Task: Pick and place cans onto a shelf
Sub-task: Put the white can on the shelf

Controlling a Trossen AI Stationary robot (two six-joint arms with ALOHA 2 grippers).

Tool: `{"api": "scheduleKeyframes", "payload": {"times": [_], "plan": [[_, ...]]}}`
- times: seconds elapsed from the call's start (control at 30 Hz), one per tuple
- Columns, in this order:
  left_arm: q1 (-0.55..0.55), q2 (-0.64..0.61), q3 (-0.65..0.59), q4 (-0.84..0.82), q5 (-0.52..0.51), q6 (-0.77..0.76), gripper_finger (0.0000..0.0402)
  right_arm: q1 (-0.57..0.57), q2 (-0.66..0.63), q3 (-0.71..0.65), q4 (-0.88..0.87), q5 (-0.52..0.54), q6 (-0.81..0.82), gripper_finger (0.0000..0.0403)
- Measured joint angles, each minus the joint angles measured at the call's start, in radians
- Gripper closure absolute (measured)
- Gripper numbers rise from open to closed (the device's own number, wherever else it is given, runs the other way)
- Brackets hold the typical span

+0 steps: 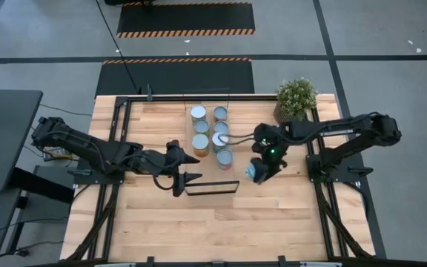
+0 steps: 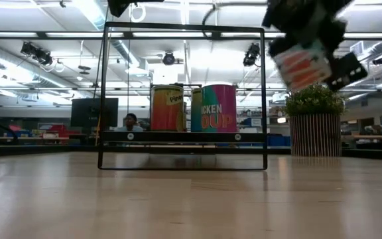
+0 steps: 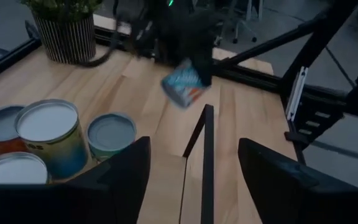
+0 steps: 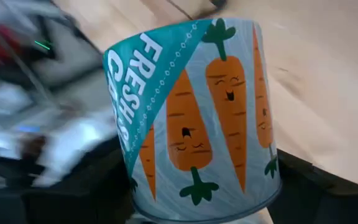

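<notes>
Teal and orange mark the carrot can [image 4: 194, 115] held in the right gripper [image 1: 259, 169]: its label shows cartoon carrots on a pale ground under a teal band with white letters. The fingers pinch it by its sides, and it hangs clear of the tabletop [image 1: 273, 215]. In the low view the can [image 2: 302, 64] is tilted, its long axis leaning off vertical, high in the air beside the potted plant [image 2: 315, 123]. In the left wrist view the same can [image 3: 182, 84] hangs slanted under the right arm, above bare wood.

From above, the held can sits just to the right of the shelf [image 1: 210, 126], near the shelf's front end. The shelf runs away from the front edge of the table toward the back, its long axis along that line. On it stand the other cans [image 1: 199, 113] upright in two rows, tops facing up, close together. In the low view two of them, a yellow one [image 2: 167, 107] and a pink one [image 2: 217, 107], stand upright inside the black wire frame [image 2: 183, 26].

The left gripper [image 1: 186, 181] is held high over the table to the left of the shelf's front end, fingers [image 3: 120, 177] spread apart with nothing between them, pointing toward a black wire piece [image 1: 212, 187] on the wood.
</notes>
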Motion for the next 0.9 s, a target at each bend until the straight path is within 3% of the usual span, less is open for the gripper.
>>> {"api": "scheduleKeyframes", "payload": {"times": [0.13,0.23,0.43,0.63,0.9], "plan": [[-0.012,-0.014,0.000,-0.002,-0.001,-0.018,0.0159,-0.037,0.000,-0.160,0.363,-0.118,0.275,0.0107],[-0.015,-0.020,0.002,0.002,0.000,-0.024,0.0164,-0.063,0.000,-0.239,0.533,-0.188,0.417,0.0107],[-0.010,-0.019,0.001,-0.028,-0.055,-0.022,0.0168,-0.096,0.000,-0.286,0.558,-0.282,0.443,0.0107],[0.006,-0.019,0.001,-0.033,-0.062,-0.001,0.0168,-0.042,0.000,-0.286,0.422,-0.360,0.391,0.0107],[0.006,-0.019,0.001,-0.033,-0.096,0.032,0.0168,0.003,0.000,-0.287,-0.089,-0.238,0.067,0.0108]]}}
